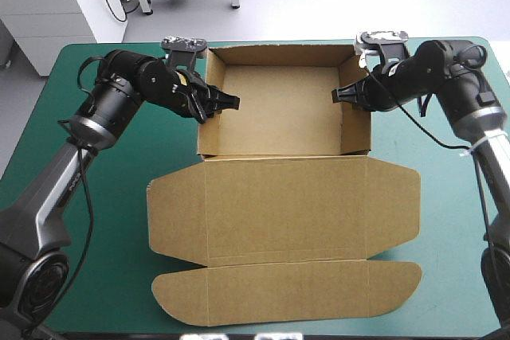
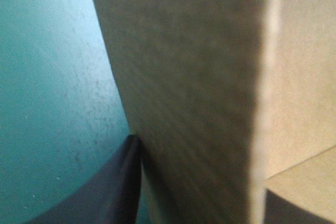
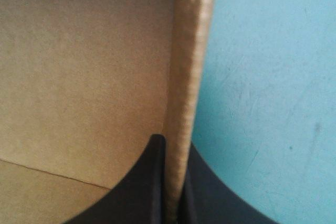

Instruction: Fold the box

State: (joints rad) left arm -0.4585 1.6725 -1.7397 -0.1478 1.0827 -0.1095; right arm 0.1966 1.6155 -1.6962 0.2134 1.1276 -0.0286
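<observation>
- Box (image 1: 283, 189): one cut sheet of brown board, part-formed into an open tray with the lid flat. It is held up off the bench (image 1: 119, 212), above the teal-green cover (image 1: 446, 220).
- Tray (image 1: 279, 109): four walls raised and the floor bare. It spans the gap between the left fingers (image 1: 217, 101) and the right fingers (image 1: 347, 95), toward the bench's far edge.
- Lid (image 1: 303, 212): flat above the cover, on the near side of both sets of fingers, and joined to the tray's near wall. It has an angled flap at each end. A narrower strip with rounded ends follows past a crease, nearest the bench's near edge.
- Left fingers: clenched on the tray's left wall, about halfway along it, with one finger inside the tray and one outside.
- Left wrist view: the wall stands upright ahead of the fingers. One black finger (image 2: 118, 192) lies against its outer face, with the cover beside it. On the inner side a small dark shape shows at the base, too little of it to name.
- Right fingers: clenched on the tray's right wall, about halfway along it and directly across the tray from the left fingers.
- Right wrist view: both black fingers (image 3: 155, 187) pinch the wall's top edge, touching the board on either face. The tray's inner wall and floor lie to one side of the fingers, the cover to the other.
- Arms: the left reaches in from the bench's near left, the right from its right side. Both wrists are level with the tray's rim.
</observation>
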